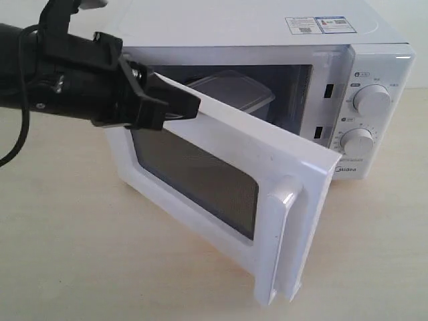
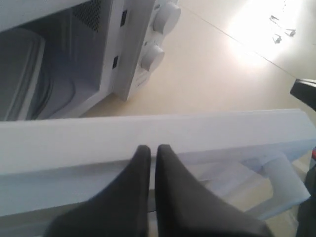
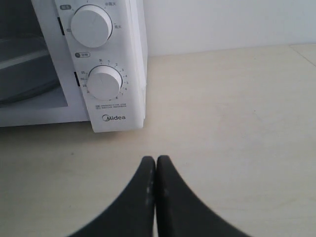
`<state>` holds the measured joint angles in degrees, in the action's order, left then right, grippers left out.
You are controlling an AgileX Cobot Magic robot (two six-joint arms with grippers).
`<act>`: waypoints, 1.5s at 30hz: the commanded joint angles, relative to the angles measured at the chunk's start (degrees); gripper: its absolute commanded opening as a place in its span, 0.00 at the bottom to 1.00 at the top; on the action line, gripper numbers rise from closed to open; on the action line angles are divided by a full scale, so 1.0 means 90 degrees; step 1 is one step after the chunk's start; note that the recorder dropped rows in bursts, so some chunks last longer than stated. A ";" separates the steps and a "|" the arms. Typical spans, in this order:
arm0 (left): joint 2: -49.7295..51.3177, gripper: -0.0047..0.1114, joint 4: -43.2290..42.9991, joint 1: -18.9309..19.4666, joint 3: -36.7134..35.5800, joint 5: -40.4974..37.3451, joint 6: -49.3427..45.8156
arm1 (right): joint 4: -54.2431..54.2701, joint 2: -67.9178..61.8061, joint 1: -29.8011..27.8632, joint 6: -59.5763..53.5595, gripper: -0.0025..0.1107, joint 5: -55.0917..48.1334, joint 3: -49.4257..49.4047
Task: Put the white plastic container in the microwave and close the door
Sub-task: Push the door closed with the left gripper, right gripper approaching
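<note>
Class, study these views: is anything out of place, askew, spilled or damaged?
Nothing stands out. The container sits inside the microwave, the door is half open with the shut left tool at its top edge, and no spill or damage shows.

**White Appliance, Black Grippers**

The microwave and its door are white, the door's window dark grey. The container is translucent white. Blue-and-white stickers sit at one o'clock. The table is pale beige. The left gripper and right gripper are black.
</note>
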<state>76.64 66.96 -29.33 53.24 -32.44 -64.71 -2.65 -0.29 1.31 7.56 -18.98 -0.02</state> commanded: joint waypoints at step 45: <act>-0.1325 0.08 -0.0197 -0.0128 0.0327 -0.0773 0.0093 | 0.3609 -0.3715 -0.0021 -0.1841 0.02 -0.3850 0.6519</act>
<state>65.12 65.30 -30.00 55.83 -38.79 -64.21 26.27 -30.92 1.21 -7.11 -51.92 58.78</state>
